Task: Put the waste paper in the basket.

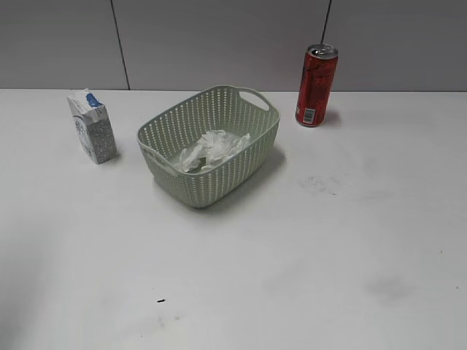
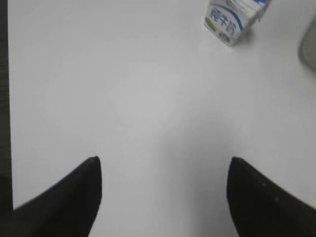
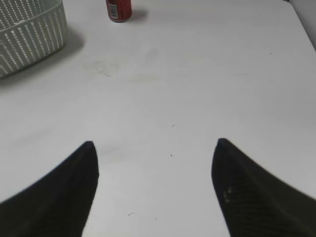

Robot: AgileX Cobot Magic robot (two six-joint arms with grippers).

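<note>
**Paper binned, task judged finished**

Exterior: the waste paper point(image 1: 213, 149) is seen inside the basket point(image 1: 191, 186). Left wrist: left gripper point(image 2: 163, 170) is held spread, empty, above bare table. Right wrist: right gripper point(image 3: 154, 153) likewise released. No further pick seems required.

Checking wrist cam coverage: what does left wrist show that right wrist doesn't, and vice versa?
Left wrist only: the carton with blue print, at the top, and the open left gripper holding nothing. Right wrist only: the red can, and the open, empty right gripper. Both: the white table and a piece of the basket, only a blurred sliver at the left wrist view's right edge.
</note>
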